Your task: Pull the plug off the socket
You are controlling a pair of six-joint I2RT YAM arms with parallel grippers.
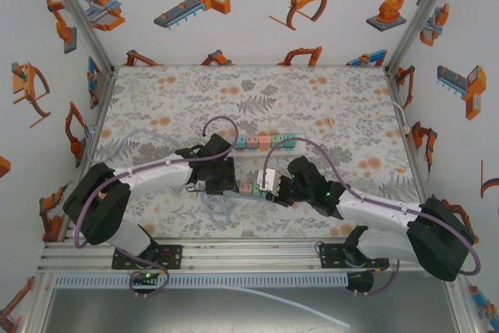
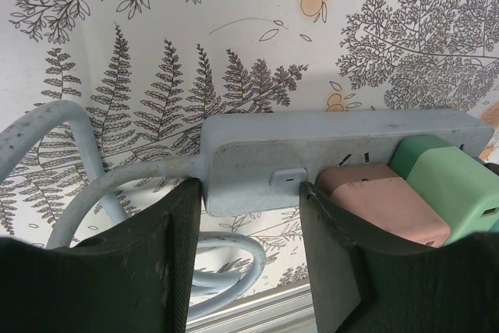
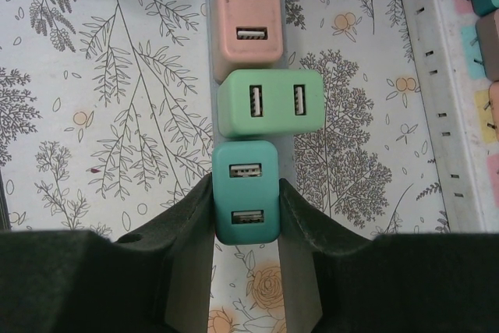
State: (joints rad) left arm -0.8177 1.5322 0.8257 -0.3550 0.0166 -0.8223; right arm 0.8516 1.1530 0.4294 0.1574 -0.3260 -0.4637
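Power strip (image 2: 327,146): pale blue-grey, its cable (image 2: 31,130) to match. Teal plug (image 3: 245,193): deep blue-green. Green plug (image 3: 271,103): mint. Pink plug (image 3: 247,17): dusty salmon. Table cover (image 2: 234,21): white, printed with grey ferns and leafy sprigs (a few orange blossoms scattered among them). Walls (image 1: 257,37): white, patterned with orange-and-blue robot arms. Arm cables (image 1: 221,118): purple.
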